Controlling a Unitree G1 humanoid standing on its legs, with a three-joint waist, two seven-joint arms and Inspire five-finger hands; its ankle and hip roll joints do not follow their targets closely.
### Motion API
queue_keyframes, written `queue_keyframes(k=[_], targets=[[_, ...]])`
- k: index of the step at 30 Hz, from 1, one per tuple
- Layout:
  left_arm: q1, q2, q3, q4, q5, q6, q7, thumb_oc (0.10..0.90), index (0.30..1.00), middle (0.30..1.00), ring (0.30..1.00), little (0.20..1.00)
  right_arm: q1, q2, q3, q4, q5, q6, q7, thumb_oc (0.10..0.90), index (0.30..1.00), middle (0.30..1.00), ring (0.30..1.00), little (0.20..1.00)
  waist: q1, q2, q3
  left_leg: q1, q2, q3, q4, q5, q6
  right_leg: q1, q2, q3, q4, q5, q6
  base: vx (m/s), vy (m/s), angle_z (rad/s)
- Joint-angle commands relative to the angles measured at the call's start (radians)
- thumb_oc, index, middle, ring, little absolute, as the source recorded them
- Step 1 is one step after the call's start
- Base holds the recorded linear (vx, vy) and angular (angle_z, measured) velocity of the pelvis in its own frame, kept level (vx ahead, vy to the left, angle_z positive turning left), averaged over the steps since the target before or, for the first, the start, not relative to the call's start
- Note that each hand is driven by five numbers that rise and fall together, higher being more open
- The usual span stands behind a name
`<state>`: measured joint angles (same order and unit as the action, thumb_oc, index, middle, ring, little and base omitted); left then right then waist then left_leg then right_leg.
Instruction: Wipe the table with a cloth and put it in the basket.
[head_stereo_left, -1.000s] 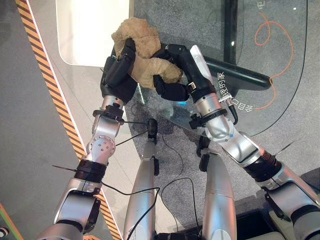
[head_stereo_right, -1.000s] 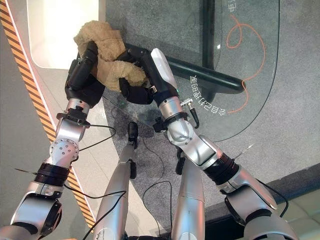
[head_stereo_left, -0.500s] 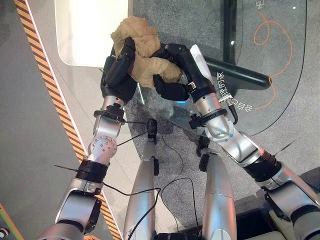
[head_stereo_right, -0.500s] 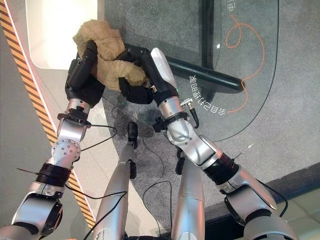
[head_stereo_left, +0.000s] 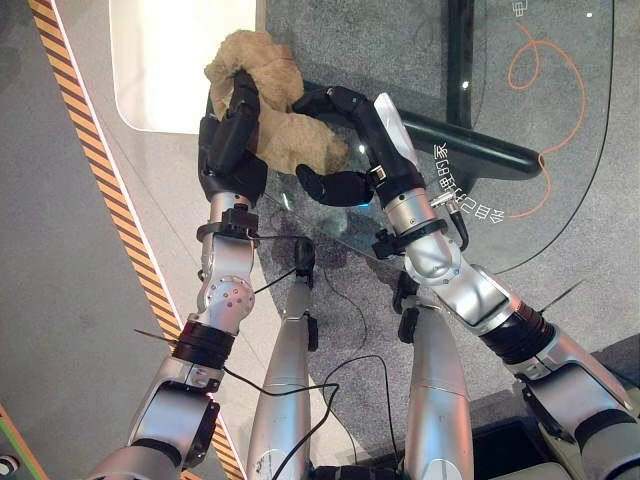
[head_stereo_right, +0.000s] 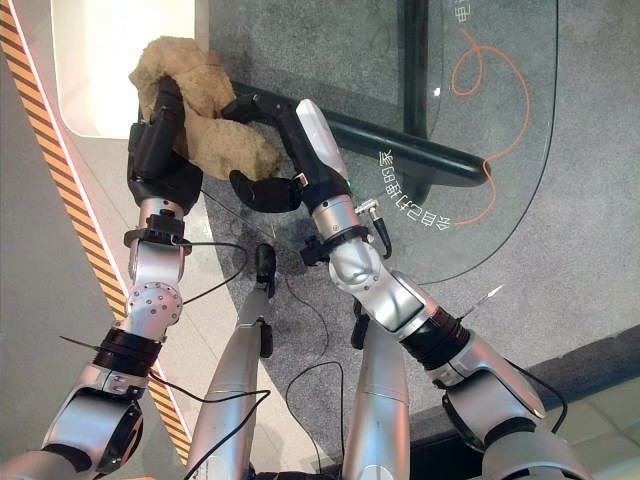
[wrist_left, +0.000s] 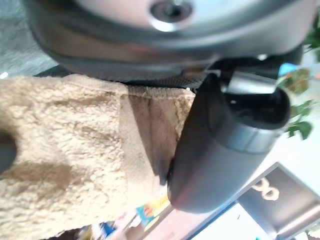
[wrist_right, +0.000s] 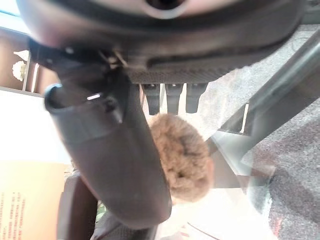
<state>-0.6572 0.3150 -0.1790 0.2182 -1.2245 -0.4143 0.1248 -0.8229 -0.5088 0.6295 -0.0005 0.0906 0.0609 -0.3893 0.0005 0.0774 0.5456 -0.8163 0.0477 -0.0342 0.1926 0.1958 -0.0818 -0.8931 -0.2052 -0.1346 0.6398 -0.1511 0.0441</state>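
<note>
The left hand (head_stereo_left: 232, 140) has its fingers curled round a bunched tan cloth (head_stereo_left: 270, 105), holding it up over the near edge of the glass counter (head_stereo_left: 520, 120). Just beside it, the right hand (head_stereo_left: 345, 150) has its fingers and thumb spread apart, cupping the cloth's right end without gripping.

Silver-grey arms, dark hands, black wrist bands.

Right hand (head_stereo_left: 345, 140) lets go: its fingers, wrapped around the cloth (head_stereo_left: 270, 110) a second ago, are now spread off it. Left hand (head_stereo_left: 228, 140) carries the cloth slightly away toward the left.
</note>
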Motion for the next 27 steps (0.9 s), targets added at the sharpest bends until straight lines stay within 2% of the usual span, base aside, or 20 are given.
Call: queue_keyframes(k=[1,6,15,19,27], targets=[[-0.138,0.017,0.076,-0.165,0.136,-0.170,0.042,0.100,0.300,0.300,0.300,0.200,-0.144,0.034,-0.039,-0.049,0.009,-0.068,-0.025,0.800,0.900,0.900,0.900,0.900,0.042,-0.034,-0.026,0.014,-0.051,0.047,0.137,-0.181,0.038,0.085,0.035,0.003,-0.278,0.136,0.034,0.00,0.000,0.00],[-0.154,0.013,0.093,-0.165,0.190,-0.215,0.127,0.100,0.300,0.300,0.300,0.200,-0.149,0.044,-0.041,-0.039,0.008,-0.077,-0.043,0.800,0.900,0.900,0.900,0.900,0.043,-0.034,-0.026,0.016,-0.051,0.048,0.138,-0.181,0.035,0.087,0.035,0.004,-0.276,0.132,0.032,0.00,0.000,0.00],[-0.204,0.017,0.128,-0.138,0.379,-0.277,0.310,0.100,0.300,0.300,0.300,0.200,-0.147,0.048,-0.071,-0.008,-0.012,-0.092,-0.107,0.800,0.900,0.900,0.900,0.900,0.037,-0.032,-0.026,0.018,-0.049,0.051,0.142,-0.182,0.029,0.086,0.035,0.010,-0.265,0.127,0.033,0.00,0.000,0.00],[-0.222,0.031,0.140,-0.112,0.423,-0.295,0.344,0.100,0.300,0.300,0.300,0.200,-0.142,0.036,-0.089,0.018,-0.019,-0.096,-0.150,0.800,0.900,0.900,0.900,0.900,0.031,-0.031,-0.026,0.018,-0.046,0.055,0.145,-0.183,0.027,0.083,0.035,0.014,-0.260,0.125,0.032,0.00,0.010,0.00],[-0.252,0.072,0.163,-0.058,0.571,-0.319,0.432,0.100,0.300,0.300,0.300,0.200,-0.073,-0.014,-0.183,0.129,-0.099,-0.124,-0.348,0.800,0.900,0.900,0.900,0.900,0.008,-0.027,-0.026,0.019,-0.038,0.065,0.145,-0.190,0.026,0.076,0.036,0.028,-0.258,0.123,0.035,0.00,0.028,0.00]])
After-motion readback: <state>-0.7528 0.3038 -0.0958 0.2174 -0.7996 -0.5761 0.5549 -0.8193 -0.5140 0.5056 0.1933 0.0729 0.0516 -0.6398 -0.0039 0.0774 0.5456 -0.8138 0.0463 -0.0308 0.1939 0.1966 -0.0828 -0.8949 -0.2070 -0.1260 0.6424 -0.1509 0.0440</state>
